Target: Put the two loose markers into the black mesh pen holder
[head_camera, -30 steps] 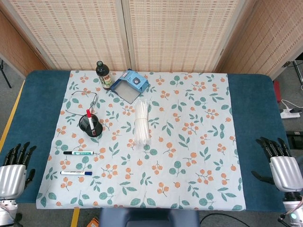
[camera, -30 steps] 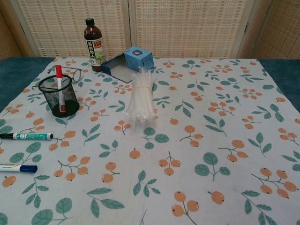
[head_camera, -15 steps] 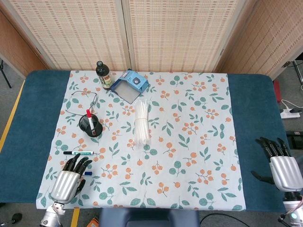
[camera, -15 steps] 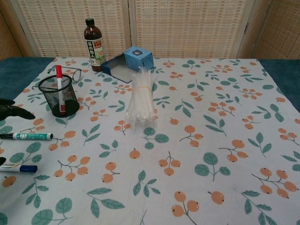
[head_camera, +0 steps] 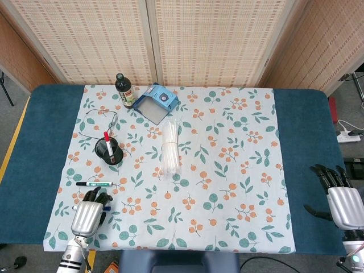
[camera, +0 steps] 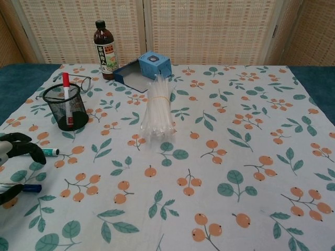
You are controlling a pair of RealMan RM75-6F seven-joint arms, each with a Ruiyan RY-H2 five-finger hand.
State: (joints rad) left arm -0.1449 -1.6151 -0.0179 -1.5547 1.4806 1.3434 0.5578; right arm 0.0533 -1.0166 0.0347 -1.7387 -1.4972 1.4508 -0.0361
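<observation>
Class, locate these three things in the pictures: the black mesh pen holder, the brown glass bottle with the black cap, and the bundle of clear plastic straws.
Black mesh pen holder point(camera: 67, 107): chest view, front mesh wall.
Brown glass bottle point(camera: 104, 50): chest view, on its label.
Bundle of clear plastic straws point(head_camera: 170, 149): head view, mid-length.

a woven bamboo screen stood in panels behind the bench, with pale frames between them, and angled in at both sides. the bench was covered in dark teal fabric, and over it lay a white cloth printed with orange fruit and green leaves. grey floor showed at the left, with a yellow line along the bench edge. a white power strip lay on the floor at the right. the light was even and soft.
</observation>
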